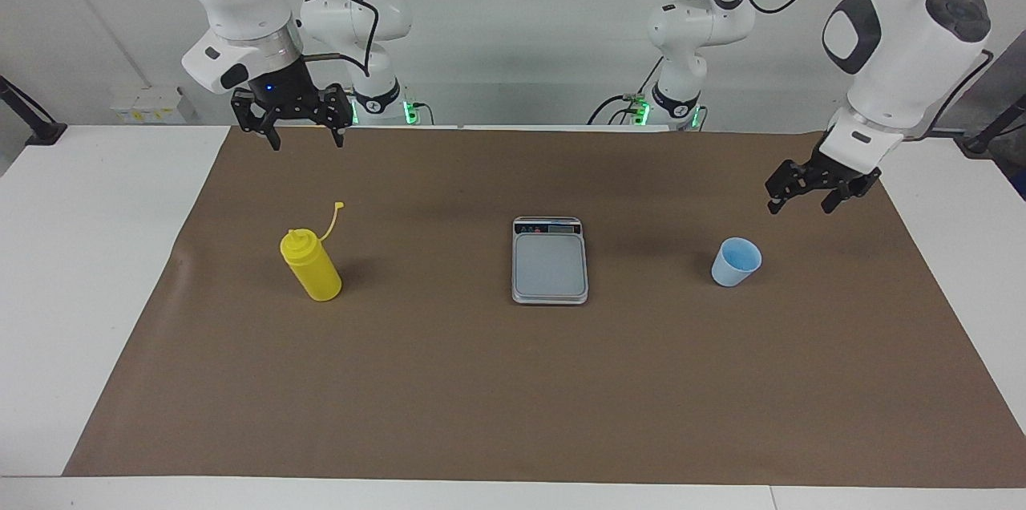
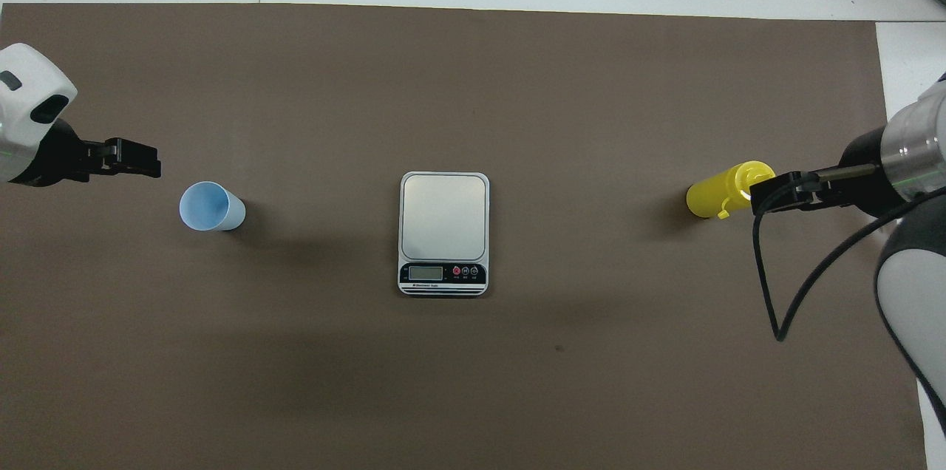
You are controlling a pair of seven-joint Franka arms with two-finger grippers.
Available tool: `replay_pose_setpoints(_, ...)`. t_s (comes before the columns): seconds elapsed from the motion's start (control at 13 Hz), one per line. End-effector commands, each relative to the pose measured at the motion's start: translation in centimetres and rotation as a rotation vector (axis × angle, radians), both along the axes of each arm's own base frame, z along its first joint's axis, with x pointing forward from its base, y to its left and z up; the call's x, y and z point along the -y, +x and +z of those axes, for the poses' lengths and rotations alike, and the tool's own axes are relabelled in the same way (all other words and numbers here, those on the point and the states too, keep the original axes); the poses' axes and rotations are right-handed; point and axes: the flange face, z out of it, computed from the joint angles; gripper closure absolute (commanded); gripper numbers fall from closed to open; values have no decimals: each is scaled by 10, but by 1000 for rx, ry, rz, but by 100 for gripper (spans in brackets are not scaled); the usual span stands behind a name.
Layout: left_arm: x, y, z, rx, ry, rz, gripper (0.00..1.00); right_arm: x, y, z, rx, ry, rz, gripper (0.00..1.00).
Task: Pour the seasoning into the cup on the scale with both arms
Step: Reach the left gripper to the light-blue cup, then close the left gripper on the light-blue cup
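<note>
Facing view: scale (image 1: 550, 261) flat on brown mat (image 1: 513, 382), mat spread over white bench (image 1: 88, 253), display strip at the end nearer the robots. Plate bare.

Cup (image 1: 736, 261) upright on the mat, well apart from the scale toward the left arm's end, about level with it; brighter blue inside showing.

Bottle (image 1: 311, 265) standing well apart from the scale toward the right arm's end, also about level with it; cone nozzle up, thin tethered cap (image 1: 339, 206) sticking up beside the nozzle.

Left gripper (image 1: 798, 200) up in the air over the mat, toward the left arm's end from the scale and close to the cup (not touching it), fingers spread wide, holding nothing.

Right gripper (image 1: 303, 139) hanging high over the mat, about level with the scale, toward the right arm's end from the scale, well clear of the bottle, fingers pointing down and spread wide, empty.

Overhead view: scale (image 2: 443, 233) central; cup (image 2: 211, 207) and bottle (image 2: 728, 189) out to either side of it; right gripper's tip overlapping the bottle top by height only.
</note>
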Motion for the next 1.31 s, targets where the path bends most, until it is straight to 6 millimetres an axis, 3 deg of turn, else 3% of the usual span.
replay_pose_setpoints(0.0, -7, -10, -37, 21, 16, 44, 0, 2, -7, 1, 6, 22, 15, 0)
replay_pose_setpoints(0.15, -12, -10, -72, 43, 12, 82, 0, 2, -7, 1, 8, 22, 15, 0)
replay_pose_setpoints(0.38, -13, -8, -101, 59, 4, 125, 0, 2, -7, 1, 6, 22, 15, 0)
replay_pose_setpoints(0.69, -4, -27, -140, 33, -4, 241, 0, 8, -7, 1, 6, 22, 3, 0)
replay_pose_setpoints(1.23, -3, -34, -164, 16, -7, 256, 0, 9, -7, 1, 6, 22, 0, 0)
